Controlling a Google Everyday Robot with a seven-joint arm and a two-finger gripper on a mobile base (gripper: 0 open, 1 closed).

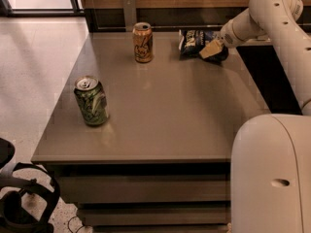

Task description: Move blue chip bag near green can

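The blue chip bag (198, 43) lies crumpled at the far right of the grey table (160, 115). The green can (91, 101) stands upright near the table's front left. My gripper (212, 49) is at the bag's right side, its tan fingertip resting on or against the bag. The white arm reaches in from the upper right.
An orange-tan can (143, 42) stands upright at the far middle of the table, left of the bag. A dark wall base and a wooden panel run behind the table. My white base (272, 178) fills the lower right. A black object (19, 203) sits on the floor at the lower left.
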